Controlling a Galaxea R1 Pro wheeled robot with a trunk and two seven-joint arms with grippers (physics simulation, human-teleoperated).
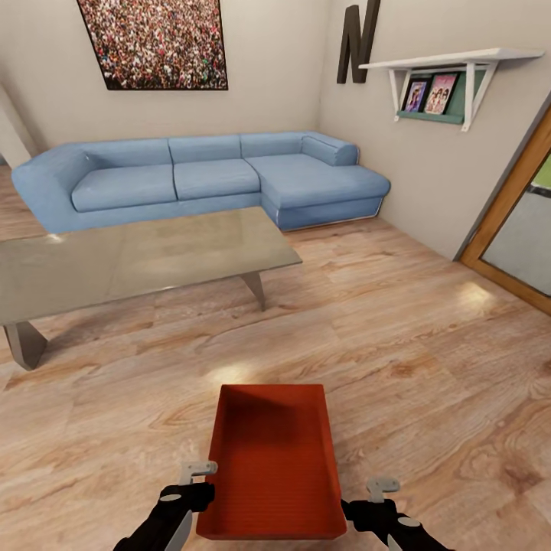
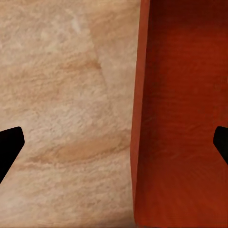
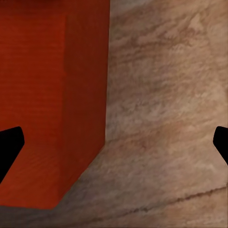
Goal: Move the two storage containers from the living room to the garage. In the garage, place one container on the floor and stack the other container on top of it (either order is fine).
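Storage container [image 1: 274, 459] sits on the wood floor [image 1: 428, 367] just in front of the robot, betw. the left gripper [image 1: 197, 480] at its left wall and the right gripper [image 1: 366, 499] at its right wall, each w/ fingers spread either side of that wall. Coffee table [image 1: 138, 260] stands beyond and to the left; corner sofa [image 1: 207, 180] behind it along the back wall into the right corner. Picture [image 1: 157, 42] hangs above the sofa, shelf [image 1: 451, 65] on the right wall w/ frames under it, doorway [image 1: 520, 222] far right.

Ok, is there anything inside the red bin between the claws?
Nothing visible: the bin shows a bare ribbed bottom and plain walls. The strip just behind its near wall is hidden from the head view.
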